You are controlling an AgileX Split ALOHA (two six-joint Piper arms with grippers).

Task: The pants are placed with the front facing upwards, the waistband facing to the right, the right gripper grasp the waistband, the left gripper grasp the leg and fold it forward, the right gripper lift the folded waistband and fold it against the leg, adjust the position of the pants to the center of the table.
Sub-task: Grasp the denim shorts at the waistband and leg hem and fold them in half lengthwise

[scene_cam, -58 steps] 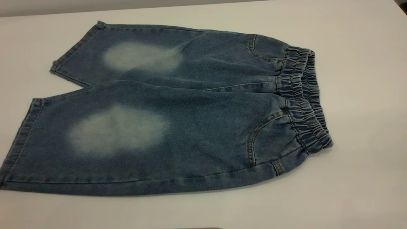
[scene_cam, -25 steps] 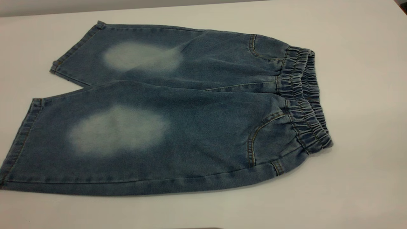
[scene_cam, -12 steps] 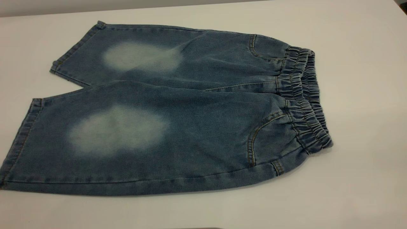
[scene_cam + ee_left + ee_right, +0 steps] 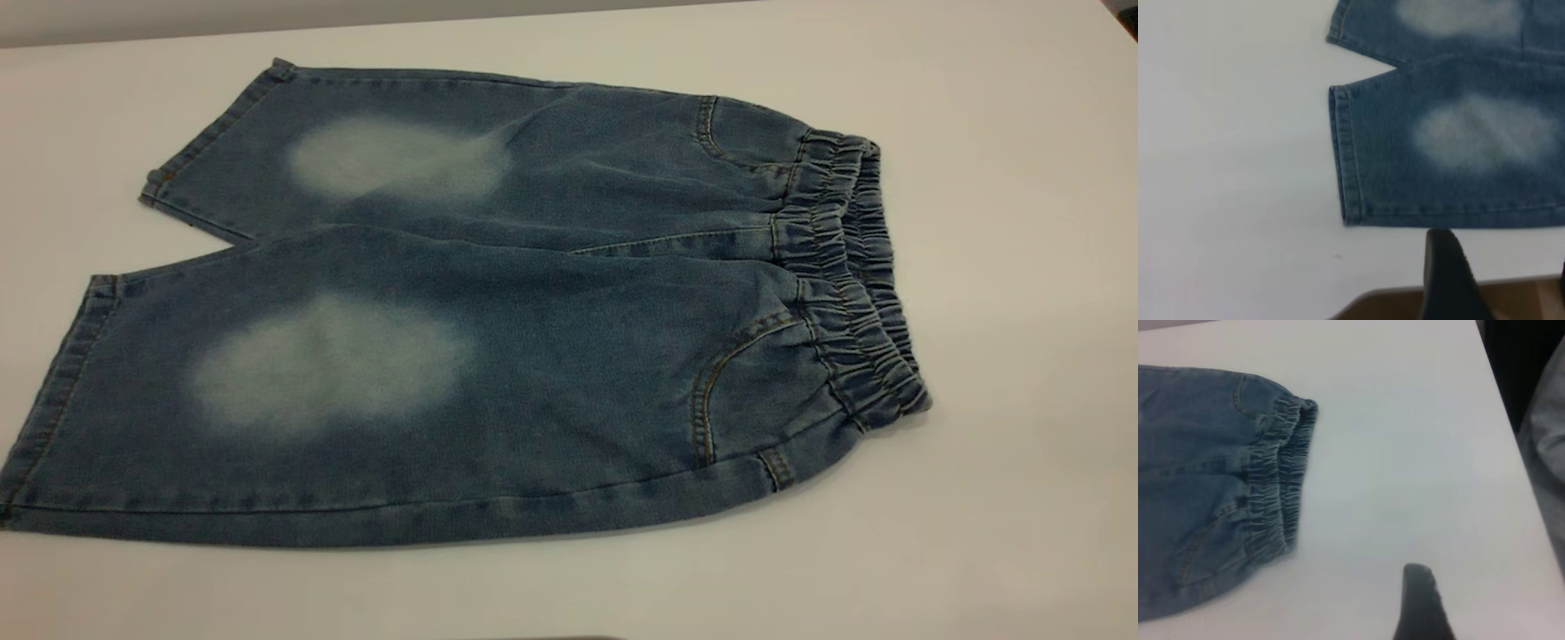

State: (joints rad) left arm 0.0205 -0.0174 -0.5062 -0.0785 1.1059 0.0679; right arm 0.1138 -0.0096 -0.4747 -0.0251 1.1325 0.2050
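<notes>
Lying flat and front up on the white desk (image 4: 1005, 222), the denim pants (image 4: 498, 356) show no change from the earlier exterior frames (same spread, same creases). Their two leg hems point left, each leg bearing a pale faded patch, and the gathered waistband (image 4: 853, 267) sits at the right, unfolded. At the near desk edge, just short of the lower leg hem, hangs the left end effector (image 4: 1451, 280); only one black finger shows, but it is partly open. Beyond the waistband, apart from it, the right end effector (image 4: 1421, 603) hangs over bare desk, likewise one finger visible, jaws partly open.
</notes>
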